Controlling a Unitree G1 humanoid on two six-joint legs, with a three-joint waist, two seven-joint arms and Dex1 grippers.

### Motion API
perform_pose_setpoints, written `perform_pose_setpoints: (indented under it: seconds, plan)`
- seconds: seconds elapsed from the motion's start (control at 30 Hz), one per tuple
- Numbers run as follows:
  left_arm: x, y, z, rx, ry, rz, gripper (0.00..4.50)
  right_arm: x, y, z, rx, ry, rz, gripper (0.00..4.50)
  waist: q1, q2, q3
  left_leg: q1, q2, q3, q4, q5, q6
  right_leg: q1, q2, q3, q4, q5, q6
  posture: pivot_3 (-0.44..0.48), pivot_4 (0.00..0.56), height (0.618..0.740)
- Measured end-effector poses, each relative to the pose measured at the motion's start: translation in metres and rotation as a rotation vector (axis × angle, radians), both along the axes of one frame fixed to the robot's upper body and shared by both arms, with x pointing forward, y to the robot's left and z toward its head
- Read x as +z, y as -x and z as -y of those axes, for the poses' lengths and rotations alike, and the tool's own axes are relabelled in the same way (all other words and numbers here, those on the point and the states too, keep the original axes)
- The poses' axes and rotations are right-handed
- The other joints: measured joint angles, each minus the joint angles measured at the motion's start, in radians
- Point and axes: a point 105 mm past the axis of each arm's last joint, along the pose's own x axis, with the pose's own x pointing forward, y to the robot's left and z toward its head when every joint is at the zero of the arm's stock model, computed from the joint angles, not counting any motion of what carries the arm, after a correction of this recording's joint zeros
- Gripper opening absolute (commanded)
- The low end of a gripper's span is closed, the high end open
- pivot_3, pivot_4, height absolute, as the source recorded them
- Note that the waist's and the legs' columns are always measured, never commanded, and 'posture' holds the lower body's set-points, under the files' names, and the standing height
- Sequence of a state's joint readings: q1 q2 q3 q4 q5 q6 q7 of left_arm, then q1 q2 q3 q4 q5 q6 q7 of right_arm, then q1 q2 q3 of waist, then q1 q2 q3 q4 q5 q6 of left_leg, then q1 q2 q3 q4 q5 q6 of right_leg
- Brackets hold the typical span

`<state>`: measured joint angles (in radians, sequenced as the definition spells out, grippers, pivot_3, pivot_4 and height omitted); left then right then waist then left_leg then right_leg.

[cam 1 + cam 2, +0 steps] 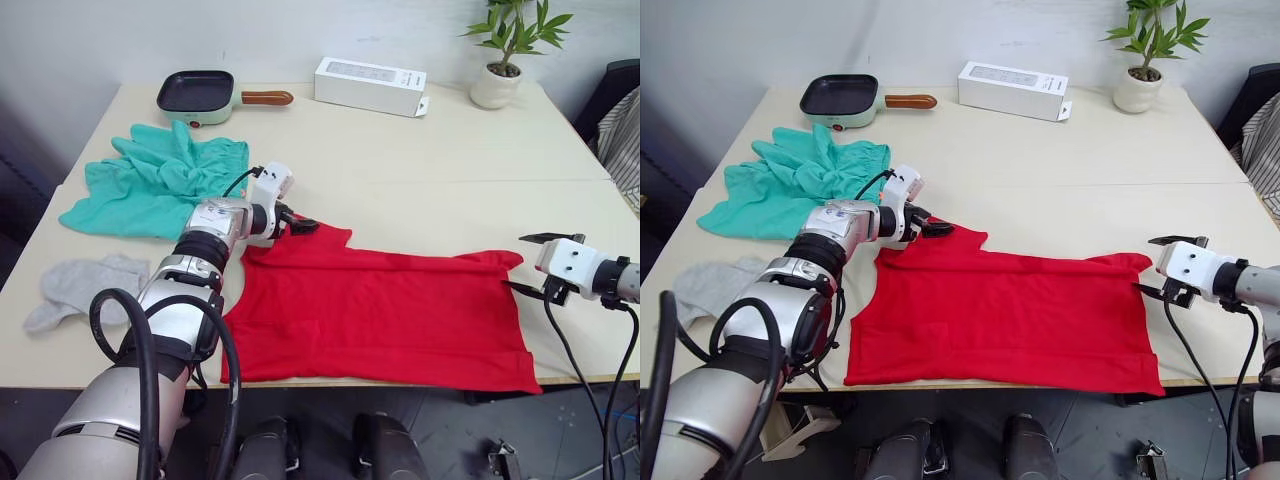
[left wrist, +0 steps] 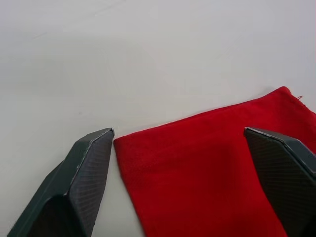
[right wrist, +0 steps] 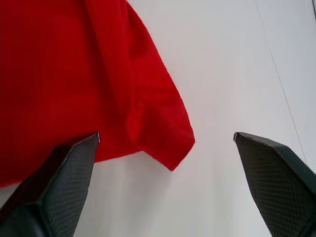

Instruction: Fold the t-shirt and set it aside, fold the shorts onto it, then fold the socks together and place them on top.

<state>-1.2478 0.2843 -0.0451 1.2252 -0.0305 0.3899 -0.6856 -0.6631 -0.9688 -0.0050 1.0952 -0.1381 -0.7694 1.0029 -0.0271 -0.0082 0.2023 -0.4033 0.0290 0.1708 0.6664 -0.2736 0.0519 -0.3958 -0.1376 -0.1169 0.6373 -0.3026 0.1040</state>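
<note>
Folding the shirt (image 1: 380, 315) is clearly the step in hand, and it looks partly done. It lies flat along the near edge of the table (image 1: 420, 160), with the shorts (image 1: 155, 180) bunched up further back on the left and the socks (image 1: 85, 285) by the left edge, both untouched. The left gripper (image 2: 180, 136) is spread wide, fingers straddling the shirt's far left corner but not pinching it yet. The right gripper (image 3: 165, 138) is also wide open, hovering just over the shirt's right corner, one finger above the cloth and the other over bare table. My guess for the next move: both drop a bit, close on their corners, then lift together and carry that far edge over so it folds evenly
</note>
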Motion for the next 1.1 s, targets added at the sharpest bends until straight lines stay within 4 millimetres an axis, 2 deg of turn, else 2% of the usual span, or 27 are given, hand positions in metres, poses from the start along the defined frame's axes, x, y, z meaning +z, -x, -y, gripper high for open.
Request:
perform_pose_setpoints:
  seconds: [0.33, 0.37, 0.67, 0.87, 0.93, 1.1]
  plan:
    - [-0.005, 0.000, 0.004, -0.035, -0.033, 0.056, 0.27, -0.006, -0.003, -0.001, 0.006, 0.061, 0.009, 0.04, 0.000, 0.000, 0.000, -0.001, 0.000, 0.000, 0.000, 0.000, 0.000, 0.000, 0.000, -0.001, -0.001, 0.000, 0.000, 0.000, 0.150, 0.740]
    - [-0.006, 0.000, 0.005, -0.038, -0.032, 0.061, 0.03, -0.006, -0.003, -0.001, 0.011, 0.064, 0.009, 0.00, 0.000, 0.000, 0.000, -0.001, 0.000, 0.000, 0.000, 0.000, 0.000, 0.000, 0.000, -0.001, -0.001, 0.000, 0.000, 0.000, 0.150, 0.740]
    - [-0.010, 0.001, 0.006, -0.045, 0.050, 0.133, 0.03, -0.004, -0.002, 0.000, 0.012, 0.072, 0.013, 0.00, 0.000, 0.000, 0.000, -0.001, 0.000, -0.001, 0.000, 0.000, 0.000, 0.000, 0.000, -0.001, -0.001, 0.000, 0.000, 0.000, 0.150, 0.740]
    - [-0.014, 0.011, 0.005, -0.111, 0.162, 0.125, 0.03, -0.008, 0.001, 0.001, 0.010, 0.056, 0.004, 0.00, -0.003, 0.000, 0.000, -0.001, 0.000, 0.000, -0.001, 0.000, 0.000, 0.000, 0.001, -0.007, -0.001, 0.000, 0.000, 0.000, 0.150, 0.740]
    - [-0.008, 0.012, 0.004, -0.138, 0.180, 0.152, 0.03, -0.011, 0.003, 0.001, 0.007, 0.053, -0.004, 0.00, -0.004, 0.000, 0.000, -0.001, 0.000, 0.000, -0.001, 0.000, 0.000, 0.000, 0.001, -0.007, -0.001, 0.000, 0.000, 0.000, 0.150, 0.740]
    - [0.029, 0.015, -0.002, -0.240, 0.203, 0.353, 0.03, -0.011, 0.003, 0.001, 0.004, 0.044, 0.001, 0.00, -0.004, 0.000, 0.000, -0.001, 0.000, 0.000, -0.001, 0.000, 0.000, 0.000, 0.001, -0.007, -0.001, 0.000, 0.000, 0.000, 0.150, 0.740]
